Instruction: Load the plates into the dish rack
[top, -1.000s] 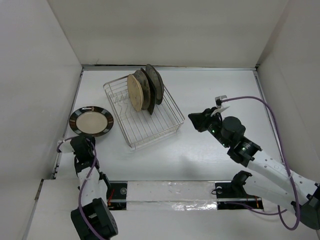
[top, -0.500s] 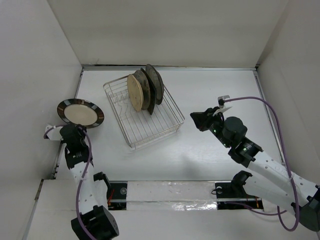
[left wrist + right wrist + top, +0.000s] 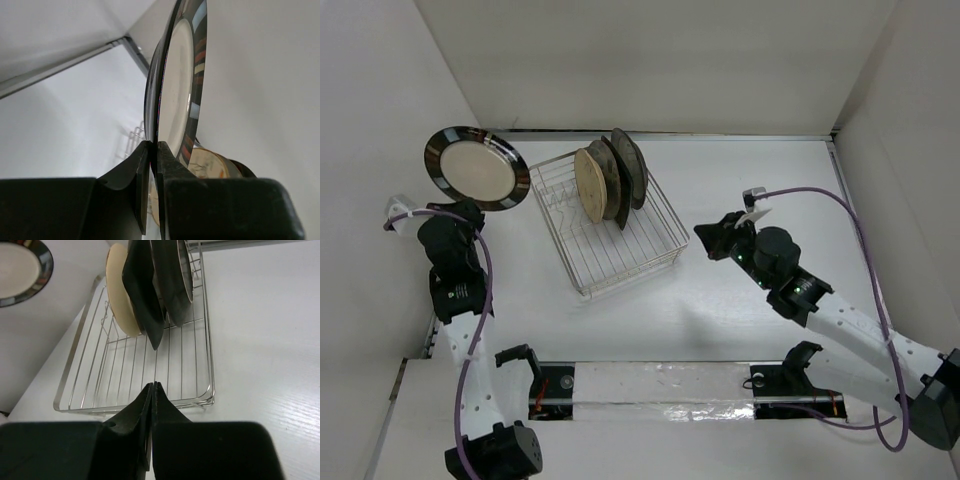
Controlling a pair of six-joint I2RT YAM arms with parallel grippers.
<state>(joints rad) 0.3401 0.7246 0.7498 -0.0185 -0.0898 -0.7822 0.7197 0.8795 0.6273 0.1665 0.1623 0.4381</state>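
Top external view: the dish rack (image 3: 630, 250) sits at table centre, with racked plates (image 3: 588, 186) upright at its 12 o'clock end (at least three; the count behind them is unclear). Step in hand: carrying the striped-rim plate (image 3: 477, 168), held clear of the table at 10 o'clock of the rack. The next move calls for swinging it toward 3 o'clock, then lowering it on edge between free prongs. The left gripper (image 3: 154, 150) is pinched tight on that plate's lower rim. The right gripper (image 3: 712, 240), at 3 o'clock of the rack, is fully closed and empty.
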